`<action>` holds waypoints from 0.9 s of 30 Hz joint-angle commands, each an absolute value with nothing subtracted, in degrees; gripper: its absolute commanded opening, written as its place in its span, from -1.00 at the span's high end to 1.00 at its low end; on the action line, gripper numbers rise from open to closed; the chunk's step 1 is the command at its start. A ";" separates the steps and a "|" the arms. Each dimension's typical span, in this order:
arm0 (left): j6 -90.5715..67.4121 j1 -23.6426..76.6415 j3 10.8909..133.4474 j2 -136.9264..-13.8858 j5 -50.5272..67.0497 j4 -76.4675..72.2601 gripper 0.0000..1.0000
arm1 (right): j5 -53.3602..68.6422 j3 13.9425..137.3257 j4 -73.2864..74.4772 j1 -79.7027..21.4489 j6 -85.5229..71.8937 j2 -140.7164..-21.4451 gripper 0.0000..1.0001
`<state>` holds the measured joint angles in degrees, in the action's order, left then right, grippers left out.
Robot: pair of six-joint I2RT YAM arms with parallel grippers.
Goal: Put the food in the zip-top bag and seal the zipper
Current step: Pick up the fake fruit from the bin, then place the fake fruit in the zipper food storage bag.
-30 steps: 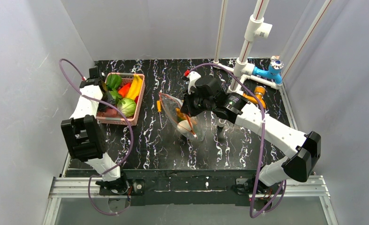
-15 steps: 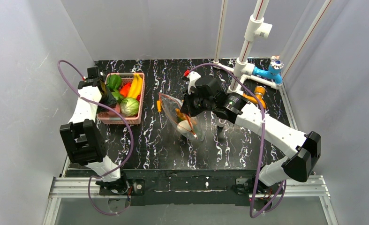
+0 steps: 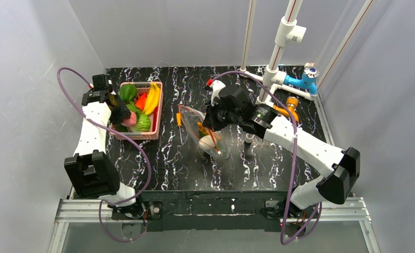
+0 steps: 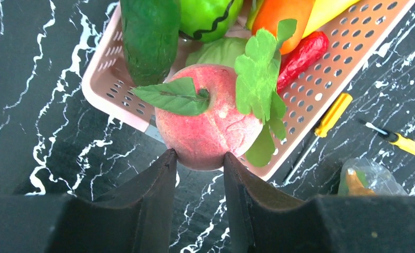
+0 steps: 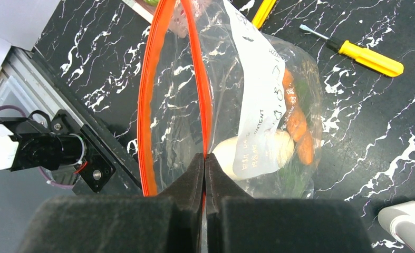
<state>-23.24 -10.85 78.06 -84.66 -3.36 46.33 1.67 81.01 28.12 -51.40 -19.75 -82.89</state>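
Loading step: left hand (image 4: pixel 200 158) pinches the round red-pink toy peach (image 4: pixel 208 121) at the pink perforated basket (image 4: pixel 331 74) edge, right hand (image 5: pixel 204 158) clamps one orange-red zipper lip (image 5: pixel 197 79) of the clear crinkly bag (image 5: pixel 231 63) (mouth agape, resting mid-way across the worktop (image 3: pixel 184 163)); next, carry the peach into that mouth.

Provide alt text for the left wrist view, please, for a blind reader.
The left gripper holds a peach with a green leaf by the rim of a pink basket of toy produce; two yellow-handled screwdrivers lie beyond.
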 commanded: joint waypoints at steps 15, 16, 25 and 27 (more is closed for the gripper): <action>-30.67 -9.45 73.11 -66.24 25.09 48.16 0.93 | -2.22 86.85 30.49 -51.15 -19.01 -84.67 0.97; -30.94 -8.97 73.24 -65.41 26.19 48.08 0.94 | -2.61 87.29 30.98 -51.11 -18.77 -84.83 0.97; -38.00 0.02 75.93 -61.96 37.18 42.54 0.97 | -5.89 92.98 34.17 -51.14 -17.67 -88.10 0.97; -40.41 3.65 76.07 -61.81 39.25 39.89 0.97 | -6.02 94.37 34.66 -51.15 -17.76 -89.02 0.97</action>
<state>-35.27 -2.00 74.02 -63.02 31.14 44.64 -4.01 89.60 34.13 -51.40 -18.65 -87.35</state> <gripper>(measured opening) 0.333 0.028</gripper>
